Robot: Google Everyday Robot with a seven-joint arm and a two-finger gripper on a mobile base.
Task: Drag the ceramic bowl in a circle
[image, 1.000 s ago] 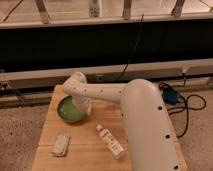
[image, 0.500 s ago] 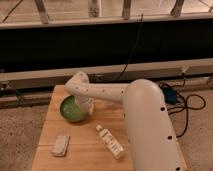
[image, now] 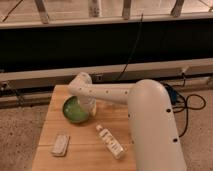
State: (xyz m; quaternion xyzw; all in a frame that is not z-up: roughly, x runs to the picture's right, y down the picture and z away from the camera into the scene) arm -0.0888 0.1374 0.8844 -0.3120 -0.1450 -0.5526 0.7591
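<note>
The green ceramic bowl [image: 74, 110] sits on the left part of the wooden table [image: 80, 155]. My white arm reaches from the lower right across the table, bends at the far edge and comes down at the bowl's right rim. The gripper [image: 88, 107] is at that rim, mostly hidden by the arm and a pale shape there. I cannot tell whether that pale shape is the wrist or a cup.
A white bottle [image: 111, 142] lies on its side in front of the bowl, to the right. A flat white packet [image: 60, 145] lies near the front left corner. Cables and a blue object [image: 173, 95] lie on the floor to the right. A dark wall stands behind the table.
The bowl and the gripper at its rim have shifted slightly to the right. The bottle and packet have not moved.
</note>
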